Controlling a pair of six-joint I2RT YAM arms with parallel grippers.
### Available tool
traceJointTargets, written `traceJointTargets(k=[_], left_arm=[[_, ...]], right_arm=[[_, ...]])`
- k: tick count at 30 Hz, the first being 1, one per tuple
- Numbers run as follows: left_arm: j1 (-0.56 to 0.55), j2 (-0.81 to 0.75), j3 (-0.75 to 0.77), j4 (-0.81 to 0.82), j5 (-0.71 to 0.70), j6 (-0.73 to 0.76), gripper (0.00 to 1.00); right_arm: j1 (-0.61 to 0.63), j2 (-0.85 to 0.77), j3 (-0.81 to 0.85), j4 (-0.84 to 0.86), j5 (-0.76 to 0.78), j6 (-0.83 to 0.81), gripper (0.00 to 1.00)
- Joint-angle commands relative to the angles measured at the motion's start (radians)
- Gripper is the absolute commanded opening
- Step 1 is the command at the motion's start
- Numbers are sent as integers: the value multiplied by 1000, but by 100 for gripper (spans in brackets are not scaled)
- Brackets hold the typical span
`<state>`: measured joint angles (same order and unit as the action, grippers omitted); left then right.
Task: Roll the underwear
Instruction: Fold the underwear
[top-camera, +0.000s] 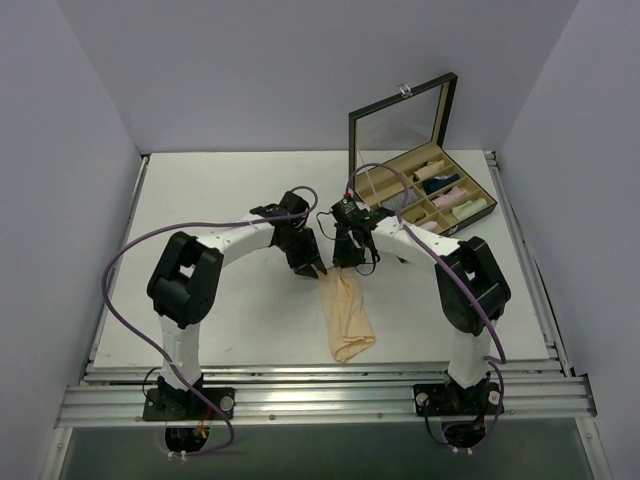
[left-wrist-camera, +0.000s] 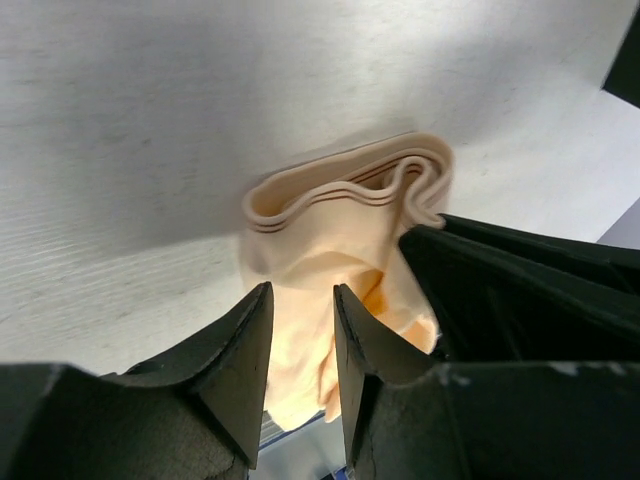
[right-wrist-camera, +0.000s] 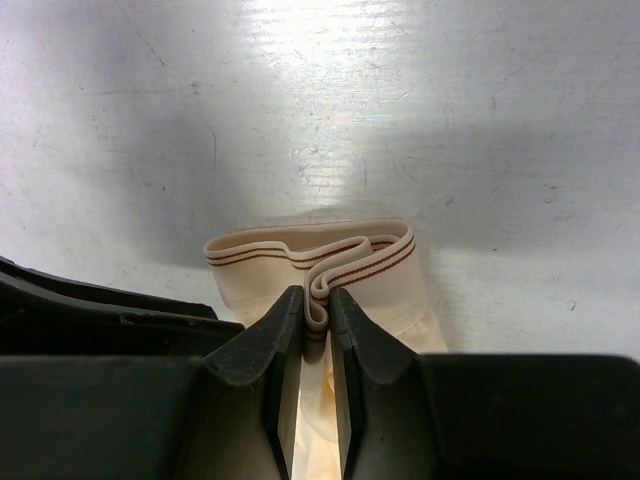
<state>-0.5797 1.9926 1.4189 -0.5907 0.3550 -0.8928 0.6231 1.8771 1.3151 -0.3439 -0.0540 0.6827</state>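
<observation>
Underwear (top-camera: 347, 315) lies flat on the white tabletop (top-camera: 230, 190), midway between the two arms and just in front of their wrists. It is well apart from the open box (top-camera: 400, 125) of cloth rolls (top-camera: 440, 190) out at 2 o'clock.

Its long axis runs from 12 to 6 o'clock, with the near end drifting slightly toward 5. The waistband (right-wrist-camera: 370, 255), marked by two thin brown stripes, is the end pointing to 12 o'clock, away from the arm bases. The other end points back at 6.

Both arms meet over the waistband end, which is probably where the roll is meant to start. From there the cloth can be turned over along its length toward 6 o'clock.

The right arm's fingers (right-wrist-camera: 292, 325) are clamped on a small upright fold of the waistband, at about its middle. The elastic bunches into a wavy loop either side of the pinch. That hold seems to keep the edge gathered and lifted off the surface.

The left arm's fingers (left-wrist-camera: 258, 340) stand apart above the cloth just behind the waistband, at the 9 o'clock side of the right arm's pinch. Peach fabric shows through the gap and nothing is caught between them. They look placed to take a second hold, so the edge could be turned evenly rather than twisting from one point.
</observation>
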Motion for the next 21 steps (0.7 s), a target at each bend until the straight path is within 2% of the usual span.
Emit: traceJointTargets(k=[1,10,15,21], left_arm=[[32,-51,-46,0,21,31,39],[78,8,-71,84,85,34,38],[86,35,-101,189,119,14,39],[86,87,-100,236,136,3,37]], right_arm=[[10,-22,7,-33,5,-11,12],[13,-10,9,-47,14,-9,5],[17,4,27,-61,16,-8,3],[18,16,52,-76,20,-11,3]])
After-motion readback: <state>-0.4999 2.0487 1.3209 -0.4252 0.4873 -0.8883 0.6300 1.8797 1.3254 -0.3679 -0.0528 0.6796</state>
